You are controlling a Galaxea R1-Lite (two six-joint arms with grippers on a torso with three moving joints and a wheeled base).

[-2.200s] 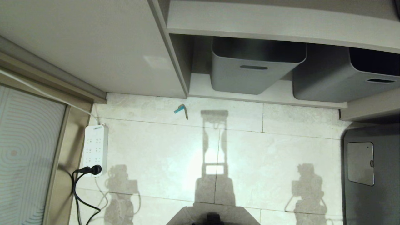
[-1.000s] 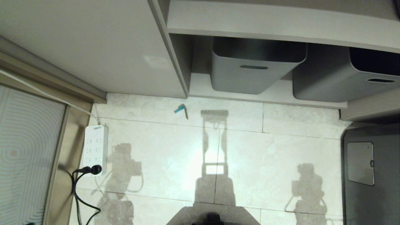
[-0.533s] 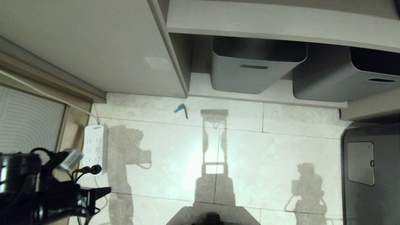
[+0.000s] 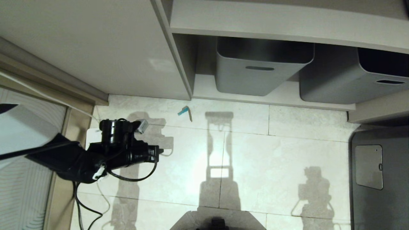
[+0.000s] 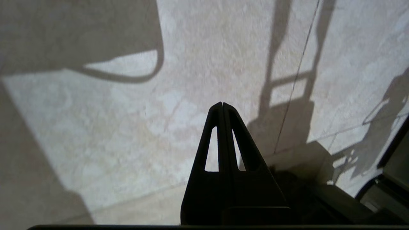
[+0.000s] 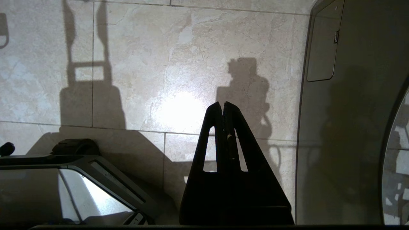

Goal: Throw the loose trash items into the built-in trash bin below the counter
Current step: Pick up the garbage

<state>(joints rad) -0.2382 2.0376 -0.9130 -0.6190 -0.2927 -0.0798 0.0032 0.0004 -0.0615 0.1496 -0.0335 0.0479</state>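
Reaching in from the left edge of the head view, the left arm hangs level over the pale floor [image 4: 255, 153], its black wrist block and looped cable above the white power strip [image 4: 91, 134]. The left pincer [image 5: 222, 105] has its 2 tapered black fingers pressed together, pinching nothing, over bare tile. The right pincer [image 6: 222, 104] is likewise pressed together and empty, high over the floor beside a dark grey panel [image 6: 351, 111] with a small hatch.

1 loose trash item [image 4: 185, 112], a crumpled turquoise and tan scrap, lies on the floor close to the foot of the beige cabinet [image 4: 96, 48], near the corner where the low shelf [image 4: 204, 91] begins. It is well apart from the left arm, with open tile between them. 2 smooth grey tubs [image 4: 260, 68] with slot handles sit on that shelf. The floor is glossy, marbled stone in large slabs with thin joints.
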